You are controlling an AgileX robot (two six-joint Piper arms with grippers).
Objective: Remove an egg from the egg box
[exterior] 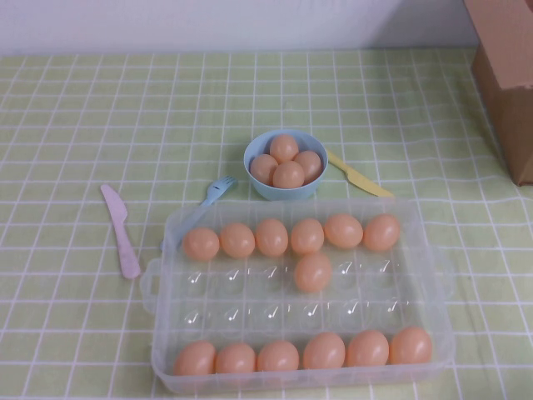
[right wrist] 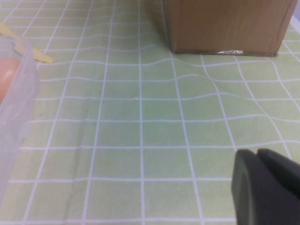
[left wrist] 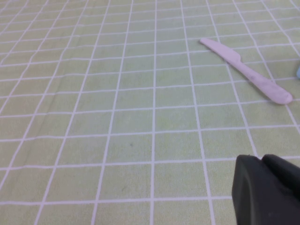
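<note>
The clear plastic egg box (exterior: 166,287) lies at the front middle of the table. It holds a back row and a front row of several orange-tan eggs each, and one egg (exterior: 312,272) alone in the second row. Neither gripper shows in the high view. My left gripper (left wrist: 260,160) is shut and empty above bare cloth, left of the box. My right gripper (right wrist: 257,152) is shut and empty over cloth, right of the box. The box wall (right wrist: 14,117) with one egg (right wrist: 7,75) behind it shows in the right wrist view.
A light-blue bowl (exterior: 283,191) with several eggs stands behind the box. A blue fork (exterior: 212,196) and a yellow knife (exterior: 358,175) flank it. A pink knife (exterior: 121,229) lies to the left and also shows in the left wrist view (left wrist: 248,72). A cardboard box (exterior: 508,75) stands far right.
</note>
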